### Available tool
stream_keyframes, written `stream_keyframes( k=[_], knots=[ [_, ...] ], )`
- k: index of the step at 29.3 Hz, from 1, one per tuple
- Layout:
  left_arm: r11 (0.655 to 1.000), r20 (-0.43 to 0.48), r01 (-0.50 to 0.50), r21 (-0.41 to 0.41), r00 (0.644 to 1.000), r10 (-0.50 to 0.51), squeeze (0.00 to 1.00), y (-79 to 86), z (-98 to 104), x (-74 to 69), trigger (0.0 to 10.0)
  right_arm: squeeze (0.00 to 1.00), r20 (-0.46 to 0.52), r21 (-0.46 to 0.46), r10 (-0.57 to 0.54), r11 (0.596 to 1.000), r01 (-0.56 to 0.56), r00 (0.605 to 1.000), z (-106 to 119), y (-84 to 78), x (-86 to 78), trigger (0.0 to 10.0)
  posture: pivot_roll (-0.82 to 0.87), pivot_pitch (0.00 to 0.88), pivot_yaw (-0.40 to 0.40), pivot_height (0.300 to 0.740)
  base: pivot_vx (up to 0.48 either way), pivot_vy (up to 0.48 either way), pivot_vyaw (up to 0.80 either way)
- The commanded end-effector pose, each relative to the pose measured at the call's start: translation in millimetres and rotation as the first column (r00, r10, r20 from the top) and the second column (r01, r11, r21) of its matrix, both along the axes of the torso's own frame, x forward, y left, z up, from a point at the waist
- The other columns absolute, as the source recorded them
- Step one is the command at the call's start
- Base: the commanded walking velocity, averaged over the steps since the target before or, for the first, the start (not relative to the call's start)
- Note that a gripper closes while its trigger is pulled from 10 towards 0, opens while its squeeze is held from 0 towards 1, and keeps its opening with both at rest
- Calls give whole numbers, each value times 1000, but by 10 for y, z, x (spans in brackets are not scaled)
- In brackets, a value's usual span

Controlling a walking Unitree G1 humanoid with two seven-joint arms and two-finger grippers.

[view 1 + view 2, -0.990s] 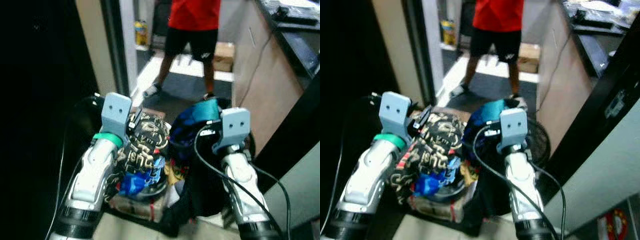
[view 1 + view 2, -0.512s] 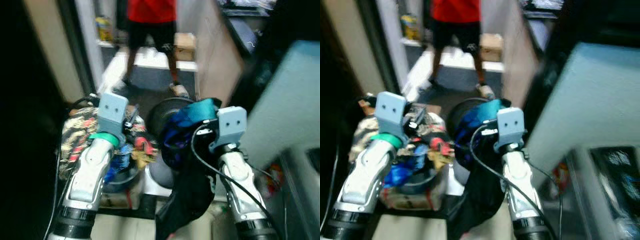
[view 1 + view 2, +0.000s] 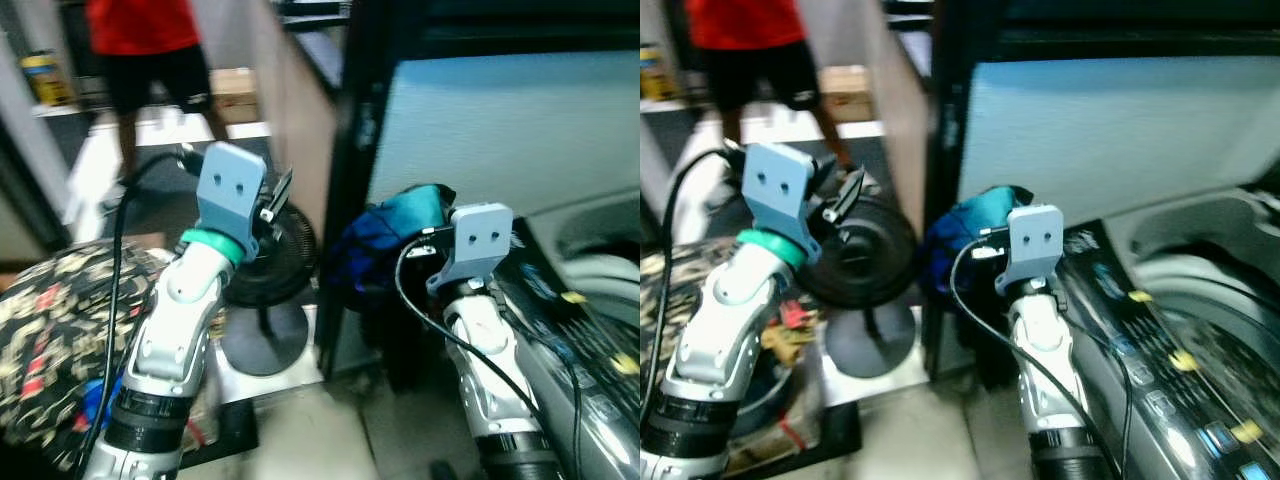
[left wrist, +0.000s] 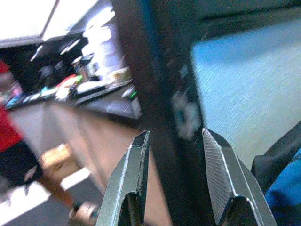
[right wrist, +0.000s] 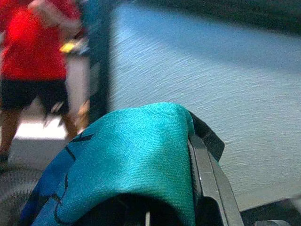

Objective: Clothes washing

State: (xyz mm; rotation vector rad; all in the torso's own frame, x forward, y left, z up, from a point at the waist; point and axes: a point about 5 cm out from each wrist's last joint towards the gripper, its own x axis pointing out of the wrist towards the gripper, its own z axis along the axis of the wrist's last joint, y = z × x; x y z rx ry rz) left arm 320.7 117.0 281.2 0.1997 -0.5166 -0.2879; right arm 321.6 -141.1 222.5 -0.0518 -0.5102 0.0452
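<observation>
my right gripper [image 3: 432, 238] is clamped on a teal and blue garment [image 3: 385, 232], the cloth bunched over the fingers and hanging in front of the dark post [image 3: 345, 180]. the washing machine [image 3: 1200, 350] sits just to my right, tub opening [image 3: 1215, 290] past the control panel. judgement: swing the garment right and clear the panel edge before letting go (trailing cloth could snag on the rim). my left gripper [image 4: 174, 174] has its fingers [image 4: 134, 179] parted with nothing between them, held up near the fan [image 3: 265, 265]. the laundry pile [image 3: 50, 330] sits low to my left. a person [image 3: 150, 50] stands further back; i should keep the swing tight.
</observation>
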Motion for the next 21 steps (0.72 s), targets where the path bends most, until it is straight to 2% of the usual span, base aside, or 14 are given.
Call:
stream_keyframes(
  k=[1, 5, 8, 21],
  knots=[
    [1000, 29, 5, -9, 1000, -5, 0, 27, 103, -18, 10000, 0, 62, 51, 8, 999, -11, 998, 129, 4, -21, 10000, 121, 0, 57, 740, 0, 0, -800],
    [1000, 62, 10, -15, 998, -9, 0, 44, 251, -23, 10000, 0, 115, 114, 36, 992, -49, 993, 296, 47, -20, 10000, 127, 0, 60, 740, 0, 0, -800],
    [1000, 66, 8, -17, 998, -6, 0, 58, 282, -21, 10000, 0, 133, 135, 48, 989, -66, 990, 354, 79, -12, 10000, 131, 0, 62, 740, 0, 0, -800],
    [999, 55, -8, -34, 998, 10, 0, 89, 312, -22, 10000, 0, 144, 172, 71, 980, -96, 987, 409, 144, 2, 10000, 138, 0, 59, 740, 0, 0, -800]
  ],
)
